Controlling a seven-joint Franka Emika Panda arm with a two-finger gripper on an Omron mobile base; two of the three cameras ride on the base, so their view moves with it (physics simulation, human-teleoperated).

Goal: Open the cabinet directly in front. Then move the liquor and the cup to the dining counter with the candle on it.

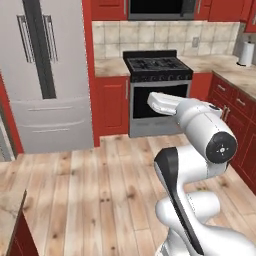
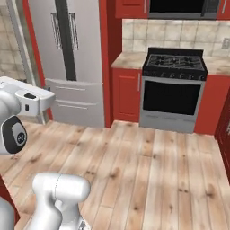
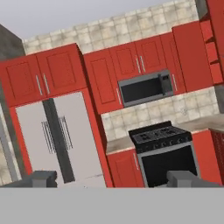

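Note:
My gripper (image 3: 113, 181) is open, its two grey fingertips (image 3: 40, 178) far apart with nothing between them. It is held high over the wooden floor and looks at the far kitchen wall. Red wall cabinets with vertical silver handles run along that wall, all shut: a two-door pair above the fridge (image 3: 41, 79) and a two-door pair above the microwave (image 3: 140, 59). I cannot tell which of them is the cabinet of the task. The liquor, the cup and the candle are hidden or out of view.
A steel fridge (image 1: 45, 75) stands left and a black stove (image 1: 157, 67) right of it, with open floor (image 2: 134, 161) before them. A marble worktop with red drawers (image 1: 235, 97) and a paper-towel roll (image 1: 246, 53) runs along the right. A marble counter corner (image 1: 9, 212) lies lower left.

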